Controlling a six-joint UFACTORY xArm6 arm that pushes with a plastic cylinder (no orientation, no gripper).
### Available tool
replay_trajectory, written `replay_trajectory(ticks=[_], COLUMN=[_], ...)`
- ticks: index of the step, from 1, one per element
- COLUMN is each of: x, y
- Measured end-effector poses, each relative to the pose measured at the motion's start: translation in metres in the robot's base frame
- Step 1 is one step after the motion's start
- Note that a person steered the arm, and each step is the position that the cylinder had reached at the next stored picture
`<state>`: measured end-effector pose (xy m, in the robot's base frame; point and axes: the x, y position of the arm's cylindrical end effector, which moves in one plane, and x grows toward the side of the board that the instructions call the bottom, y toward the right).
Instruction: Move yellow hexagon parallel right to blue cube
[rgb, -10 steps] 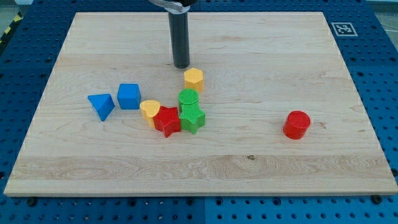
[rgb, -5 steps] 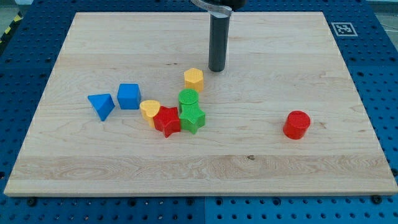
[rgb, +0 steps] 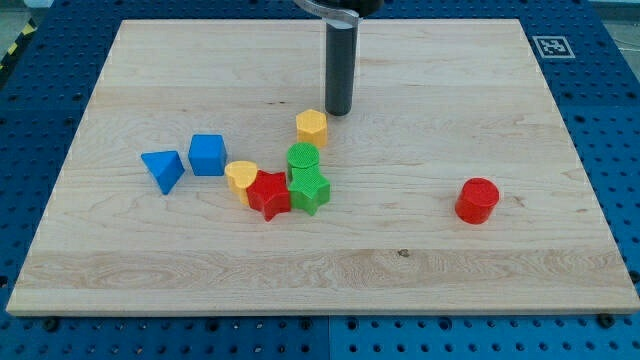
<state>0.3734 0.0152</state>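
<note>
While the board (rgb: 560, 250) is carrying no containers, my tip (rgb: 338, 111), a bare rod with no jaws to open or close, is sitting just at 1 o'clock of the yellow hexagon (rgb: 311, 128). The hexagon is lying at 2 o'clock of the blue cube (rgb: 207, 154). Risk: pushing toward 7 o'clock is likely jamming it into the green cylinder (rgb: 303, 158).

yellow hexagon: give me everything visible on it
The yellow hexagon is a small six-sided block, flat top up, with ridged sides that look like printed plastic. It sits upright on the wooden board, a little above centre. It looks apart from the green cylinder just below it, though the gap is narrow. My tip stands just up and to the view's right of it, not clearly touching. The blue cube lies off to the view's left, slightly lower.
</note>
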Motion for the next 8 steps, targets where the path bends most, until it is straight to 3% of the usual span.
replay_trajectory(ticks=[8], x=[0.0092], y=[-0.0117])
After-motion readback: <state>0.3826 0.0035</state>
